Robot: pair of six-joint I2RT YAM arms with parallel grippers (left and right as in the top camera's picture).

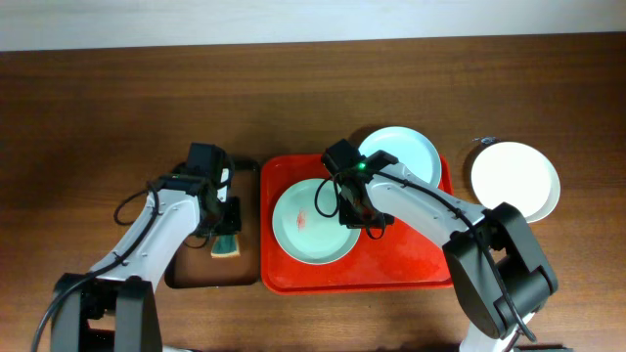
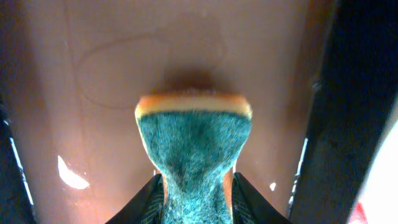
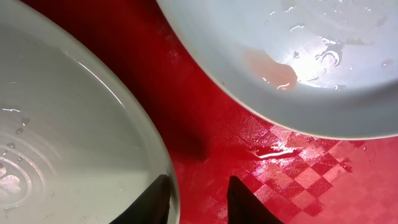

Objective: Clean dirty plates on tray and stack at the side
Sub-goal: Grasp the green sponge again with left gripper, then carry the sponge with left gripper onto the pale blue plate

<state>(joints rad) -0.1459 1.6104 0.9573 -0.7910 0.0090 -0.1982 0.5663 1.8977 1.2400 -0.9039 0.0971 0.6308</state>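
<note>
Meanwhile, left pincer [image 2: 198, 202] squeezed a sponge [image 2: 194, 140] left of the red tray [image 1: 411, 266] while right pincer [image 3: 198, 200] straddled the rim of the pale green plate [image 1: 298, 240] on it.

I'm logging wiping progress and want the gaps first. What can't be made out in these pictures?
White plate: overhead only, too small to tell whether a smear is on it.
Right gripper: fingers straddle the pale green plate's rim in the right wrist view, but whether they pinch it is unclear; overhead, the wrist hides them.
Pale blue plate: overhead, its left edge is partly hidden by the right arm.
</note>
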